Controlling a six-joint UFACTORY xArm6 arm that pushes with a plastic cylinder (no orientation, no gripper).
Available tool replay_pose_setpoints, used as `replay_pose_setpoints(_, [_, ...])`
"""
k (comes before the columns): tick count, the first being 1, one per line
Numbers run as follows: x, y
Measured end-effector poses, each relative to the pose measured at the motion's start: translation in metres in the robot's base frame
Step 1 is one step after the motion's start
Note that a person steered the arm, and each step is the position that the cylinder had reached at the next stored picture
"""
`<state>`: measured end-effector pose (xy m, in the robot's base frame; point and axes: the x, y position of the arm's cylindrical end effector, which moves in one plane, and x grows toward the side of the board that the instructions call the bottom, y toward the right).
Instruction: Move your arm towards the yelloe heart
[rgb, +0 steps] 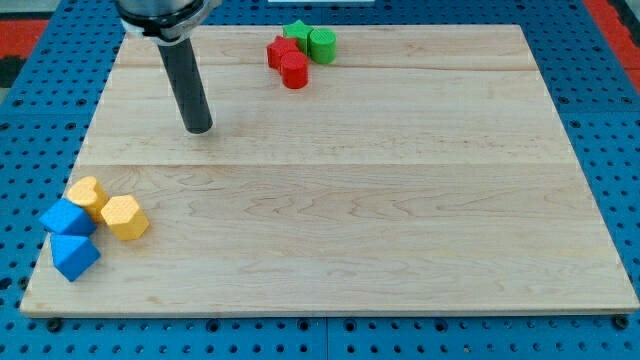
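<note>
Toward the view's bottom-left of our tip (199, 129) sits the yellow heart (87, 194) — well apart across bare counter (380, 210); we carry no jaws, nothing held.

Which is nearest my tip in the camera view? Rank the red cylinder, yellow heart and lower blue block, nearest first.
Measured from my tip:
1. Red cylinder, toward the view's top, right of the tip.
2. Yellow heart, toward the view's bottom left; only slightly farther, so nearly a tie with the cylinder.
3. Lower blue block, at the view's bottom-left corner, plainly farthest.
</note>
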<state>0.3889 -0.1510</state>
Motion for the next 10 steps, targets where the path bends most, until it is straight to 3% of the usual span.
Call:
replay_pose_setpoints(8, [-0.022, 0.012])
replay_pose_setpoints(9, [-0.016, -0.045])
replay_pose_setpoints(10, [0.036, -0.119])
